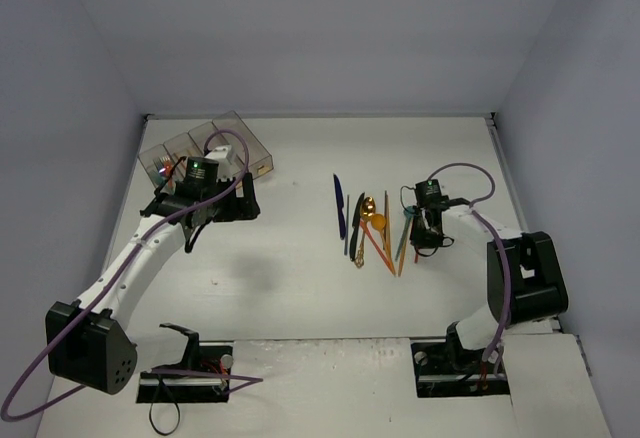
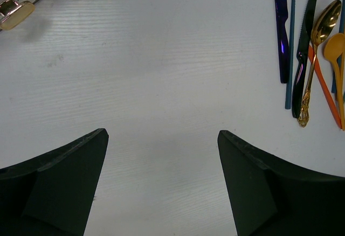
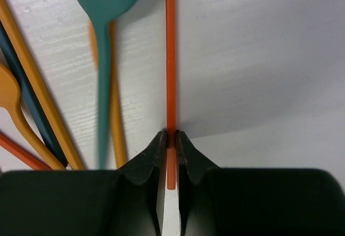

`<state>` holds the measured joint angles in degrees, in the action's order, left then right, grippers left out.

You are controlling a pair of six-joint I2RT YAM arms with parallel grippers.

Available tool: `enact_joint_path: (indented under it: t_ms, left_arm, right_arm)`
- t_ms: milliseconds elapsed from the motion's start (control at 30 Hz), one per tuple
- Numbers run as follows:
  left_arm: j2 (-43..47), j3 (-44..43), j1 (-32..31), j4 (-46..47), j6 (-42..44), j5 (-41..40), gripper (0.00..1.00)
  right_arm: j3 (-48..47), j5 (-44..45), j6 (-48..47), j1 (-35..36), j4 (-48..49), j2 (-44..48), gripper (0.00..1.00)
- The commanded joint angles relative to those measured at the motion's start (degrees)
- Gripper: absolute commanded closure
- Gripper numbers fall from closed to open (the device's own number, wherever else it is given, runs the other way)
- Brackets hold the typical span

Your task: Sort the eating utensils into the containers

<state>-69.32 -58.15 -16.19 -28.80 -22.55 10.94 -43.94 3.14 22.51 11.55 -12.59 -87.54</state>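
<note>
The utensils [image 1: 372, 226] lie in a loose bundle right of the table's middle. My right gripper [image 1: 420, 241] is at their right edge. In the right wrist view it [image 3: 171, 136] is shut on the end of a slim orange handle [image 3: 170, 58], whose head is out of view. A teal spoon [image 3: 105, 42] and orange handles [image 3: 32, 85] lie just left of it. The containers [image 1: 205, 148] stand at the back left. My left gripper [image 1: 247, 199] is beside them, open and empty [image 2: 161, 139] over bare table.
The left wrist view shows a dark blue knife [image 2: 281, 31], a black knife [image 2: 303, 53], a gold spoon [image 2: 318, 47] and an orange spoon [image 2: 337, 58] at the far right. A corner of the bins with a tan label [image 2: 16, 12] shows at its top left.
</note>
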Motion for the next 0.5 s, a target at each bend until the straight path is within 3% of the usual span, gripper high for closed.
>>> enact_joint_path:
  t_ms: [0,300,467]
  left_arm:
    - [0.9,-0.8,-0.3,2.9,1.2,0.3,0.2]
    - [1.0,-1.1,-0.3,2.9,1.7,0.7,0.2]
    - [1.6,-1.2,-0.3,3.0,1.2,1.8,0.2]
  right_arm:
    - [-2.1,1.1,-0.6,-0.4,-0.8,-3.4,0.98]
    - [-9.0,2.1,-2.6,-0.4,-0.8,-8.0,1.0]
    - [-10.4,4.3,-1.5,-0.4,-0.9,-3.7,1.0]
